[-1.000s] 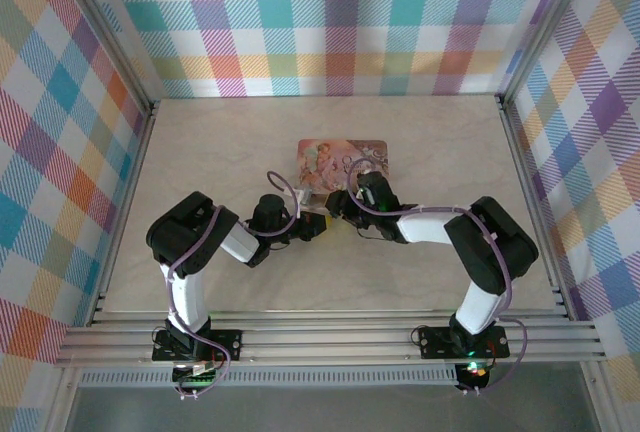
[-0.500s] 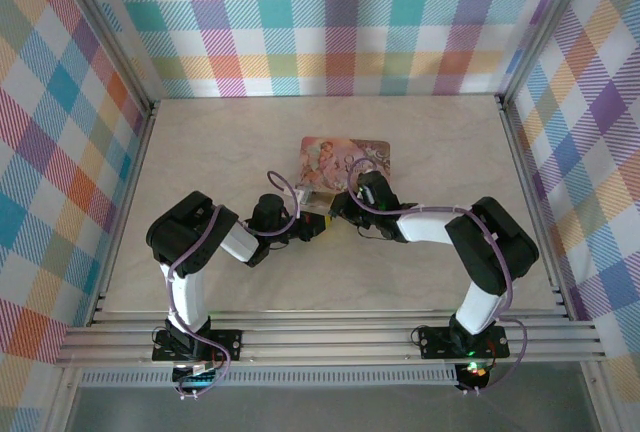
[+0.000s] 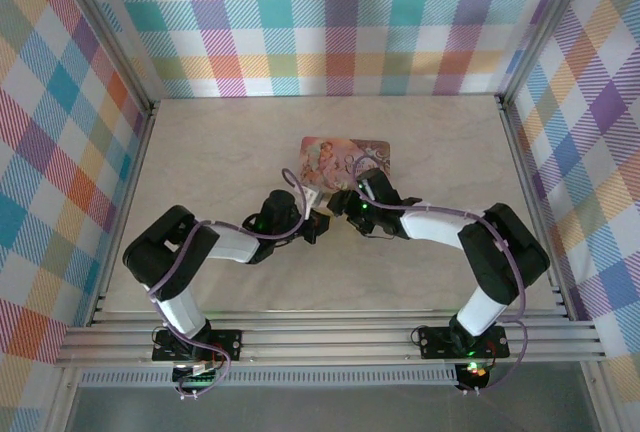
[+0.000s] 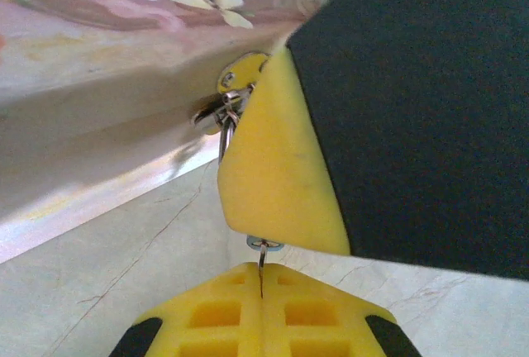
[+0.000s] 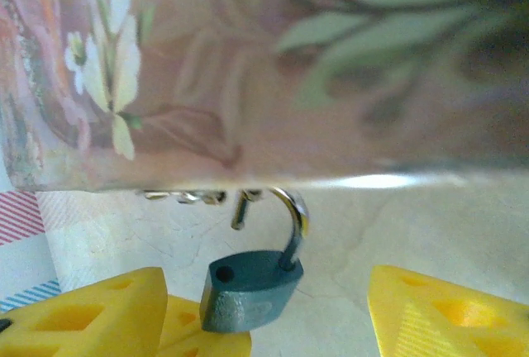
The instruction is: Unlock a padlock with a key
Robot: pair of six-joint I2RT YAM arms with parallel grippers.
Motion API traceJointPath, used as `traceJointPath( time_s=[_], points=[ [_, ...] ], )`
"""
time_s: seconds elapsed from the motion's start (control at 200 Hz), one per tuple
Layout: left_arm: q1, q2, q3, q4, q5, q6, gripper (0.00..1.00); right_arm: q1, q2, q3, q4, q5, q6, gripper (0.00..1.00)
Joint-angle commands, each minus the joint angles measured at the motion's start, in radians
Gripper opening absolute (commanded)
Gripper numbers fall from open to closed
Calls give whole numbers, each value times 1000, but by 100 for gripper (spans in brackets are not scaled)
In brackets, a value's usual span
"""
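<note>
At pink illustrated tin (image 5: 248, 68): right claw (image 5: 285, 317) just opened wide, off tiny blue padlock (image 5: 248, 289); shackle leg (image 5: 296, 223) free, likely unlocked. Left claw (image 4: 263, 251) pinches thin dark key (image 4: 261, 268).

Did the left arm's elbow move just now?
Yes. The left arm's elbow slid left and back toward the near rail, farther from the pink tin.

Black arms (image 3: 497, 252), white links (image 3: 228, 244), purple cables (image 3: 287, 180); yellow grid-ribbed gripper fingers (image 5: 91, 311).
</note>
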Motion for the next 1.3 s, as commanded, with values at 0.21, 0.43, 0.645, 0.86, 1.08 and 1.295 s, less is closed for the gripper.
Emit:
traceJointPath(
  time_s=[0.21,0.43,0.645,0.86,1.08,1.295],
  points=[
    [-78,-72,19,-94,-189,175,0,9,-40,8,-200,-14,76,64],
    [-106,-80,23,-107,-223,214,0,9,-22,29,-208,-30,70,52],
    [-116,-76,17,-87,-235,212,0,1,-2,77,-221,-31,72,51],
    [-123,-72,13,-60,-249,208,0,-16,46,109,-228,-60,83,59],
    [-127,-72,9,-53,-252,210,0,-22,82,121,-224,-71,74,49],
    [-131,-77,-5,-37,-250,203,0,-22,85,131,-272,-56,57,23]
  ],
)
